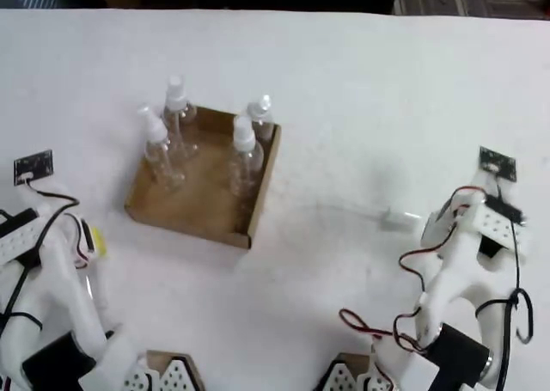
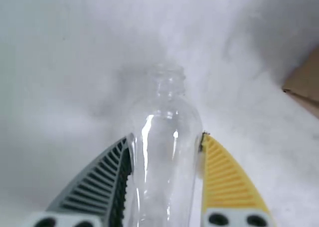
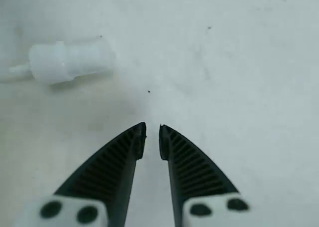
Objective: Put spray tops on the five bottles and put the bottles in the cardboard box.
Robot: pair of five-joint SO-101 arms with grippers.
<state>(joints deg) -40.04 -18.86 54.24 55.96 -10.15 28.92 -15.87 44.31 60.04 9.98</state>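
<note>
A clear bottle with an uncapped threaded neck is held between the grey and yellow fingers of my left gripper, which is shut on its body. In the high view that gripper's yellow finger sits at the near left, to the left of the cardboard box. Several clear bottles with white spray tops stand upright in the box. A loose white spray top lies on the table a little ahead of my right gripper, whose black fingers are slightly open and empty. That spray top lies right of the box.
A corner of the cardboard box shows in the left wrist view. Small black tags are mounted on the arms. Red and black cables loop beside the right arm. The table's far edge runs along the back.
</note>
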